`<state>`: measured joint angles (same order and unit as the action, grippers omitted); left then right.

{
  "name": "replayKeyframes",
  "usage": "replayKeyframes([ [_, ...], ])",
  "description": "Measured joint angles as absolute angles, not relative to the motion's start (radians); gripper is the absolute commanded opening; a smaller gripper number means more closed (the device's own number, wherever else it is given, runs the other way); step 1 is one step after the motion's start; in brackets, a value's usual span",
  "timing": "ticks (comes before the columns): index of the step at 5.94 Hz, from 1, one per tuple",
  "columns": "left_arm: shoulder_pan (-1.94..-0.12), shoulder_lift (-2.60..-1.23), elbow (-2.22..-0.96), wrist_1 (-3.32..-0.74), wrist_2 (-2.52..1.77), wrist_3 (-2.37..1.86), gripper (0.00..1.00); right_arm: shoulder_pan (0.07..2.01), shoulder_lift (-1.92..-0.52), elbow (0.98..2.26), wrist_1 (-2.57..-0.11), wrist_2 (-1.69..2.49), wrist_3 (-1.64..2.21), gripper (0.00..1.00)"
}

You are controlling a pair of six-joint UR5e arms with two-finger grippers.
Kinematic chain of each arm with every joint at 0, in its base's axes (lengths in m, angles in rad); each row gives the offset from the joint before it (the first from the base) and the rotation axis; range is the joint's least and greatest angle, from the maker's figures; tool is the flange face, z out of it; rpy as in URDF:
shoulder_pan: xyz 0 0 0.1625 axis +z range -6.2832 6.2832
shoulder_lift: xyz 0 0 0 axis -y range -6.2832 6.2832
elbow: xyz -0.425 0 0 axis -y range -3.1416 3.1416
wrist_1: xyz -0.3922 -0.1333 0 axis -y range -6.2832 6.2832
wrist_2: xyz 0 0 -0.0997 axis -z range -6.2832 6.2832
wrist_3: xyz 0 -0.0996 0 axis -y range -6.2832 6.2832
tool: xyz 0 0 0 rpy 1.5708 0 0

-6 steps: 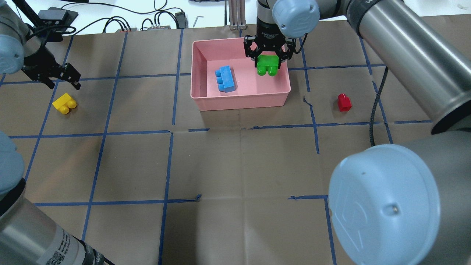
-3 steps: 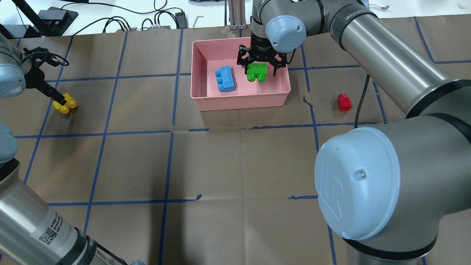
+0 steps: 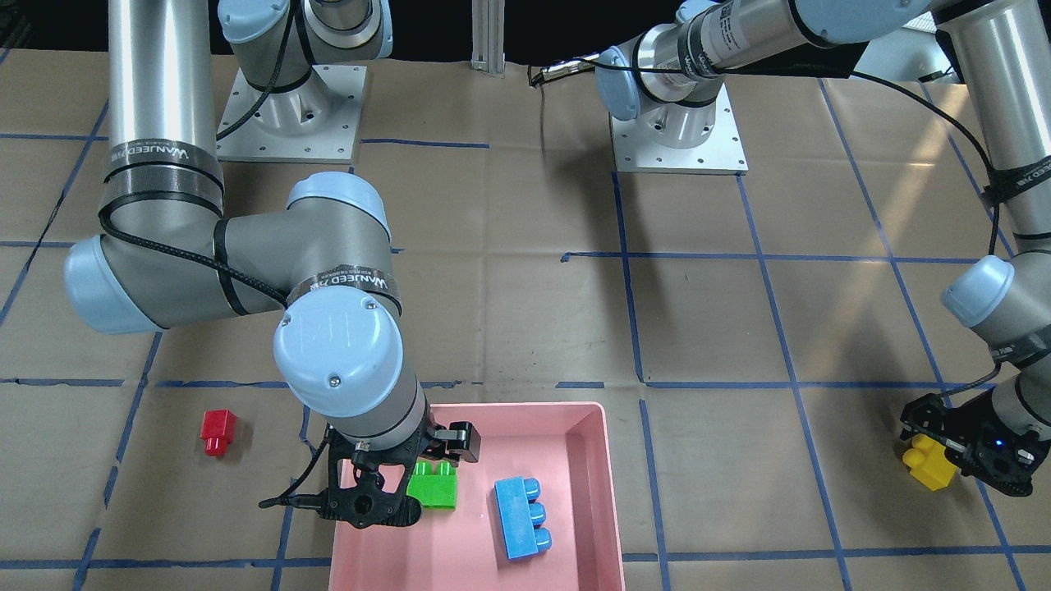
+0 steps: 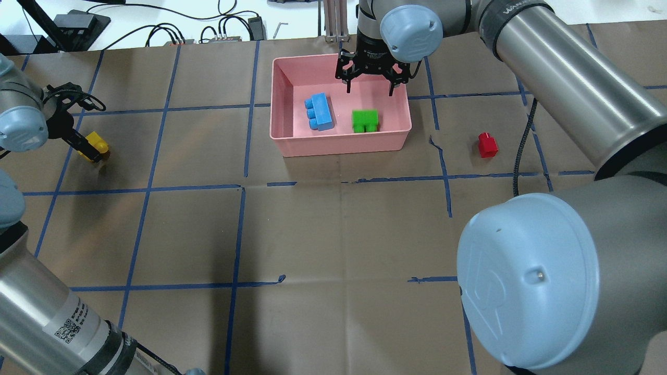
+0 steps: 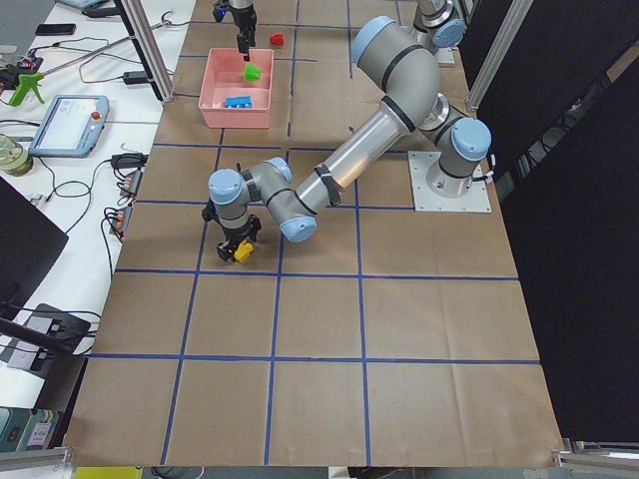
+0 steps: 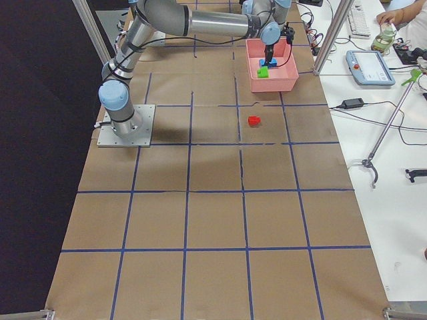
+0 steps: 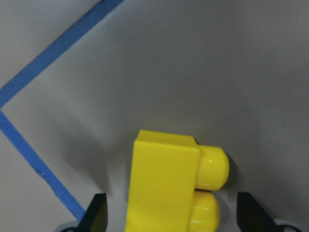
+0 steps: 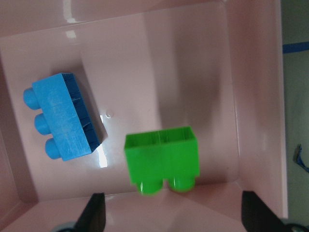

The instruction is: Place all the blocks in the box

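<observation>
My right gripper (image 4: 369,88) is open and empty above the far side of the pink box (image 4: 338,144). The green brick (image 4: 365,120) is falling toward the box floor, below and in front of the gripper, next to the blue brick (image 4: 319,111). The right wrist view shows both, the green brick (image 8: 161,157) and the blue brick (image 8: 60,116). My left gripper (image 4: 84,147) is open and low, its fingers either side of the yellow brick (image 7: 164,183) with gaps on both sides. The red brick (image 4: 487,144) lies on the table right of the box.
Brown paper with blue tape lines covers the table (image 4: 333,234). Cables and power boxes (image 4: 224,34) lie past the far edge. The right arm's big elbow (image 4: 531,281) fills the near right of the overhead view.
My right gripper opened, and the green brick dropped toward the box floor. My left gripper came down around the yellow brick.
</observation>
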<state>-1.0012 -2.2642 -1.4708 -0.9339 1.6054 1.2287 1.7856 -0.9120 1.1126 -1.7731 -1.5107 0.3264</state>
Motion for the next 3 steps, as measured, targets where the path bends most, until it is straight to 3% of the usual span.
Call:
replayKeyframes([
  [1,-1.002,-2.268,-1.471,-0.932,1.606,1.23,0.29,1.786,-0.916,1.113,-1.771,-1.511,0.327,1.0],
  [2,-1.002,-2.269,-1.468,-0.93,1.607,1.232,0.18,1.781,-0.924,1.113,-1.761,-1.513,0.325,1.0],
  [3,-1.001,-2.269,-1.458,-0.931,1.606,1.233,0.16,1.762,-0.947,1.116,-1.738,-1.519,0.303,1.0],
])
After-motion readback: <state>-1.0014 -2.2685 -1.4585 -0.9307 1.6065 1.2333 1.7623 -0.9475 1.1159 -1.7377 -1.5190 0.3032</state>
